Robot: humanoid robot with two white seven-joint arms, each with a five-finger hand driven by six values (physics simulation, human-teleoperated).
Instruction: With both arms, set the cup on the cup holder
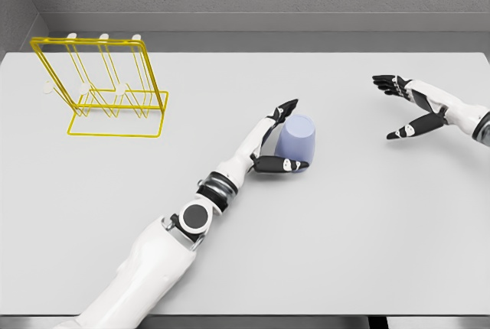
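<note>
Pale grey surface; cup (295, 138) light, rigid, slick; left hand (277, 142) open around its sidewall; right hand (409, 107) spread, empty.

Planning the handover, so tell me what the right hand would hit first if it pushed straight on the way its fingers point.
Probably the cup: the right hand points leftward across bare table, and the cup, standing within the open left hand, lies roughly in that line. Depth is uncertain.

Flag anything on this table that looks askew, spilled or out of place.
The pale blue plastic cup stands upside down, its closed base up, within the left hand. The yellow wire cup holder stands upright. Nothing spilled.
</note>
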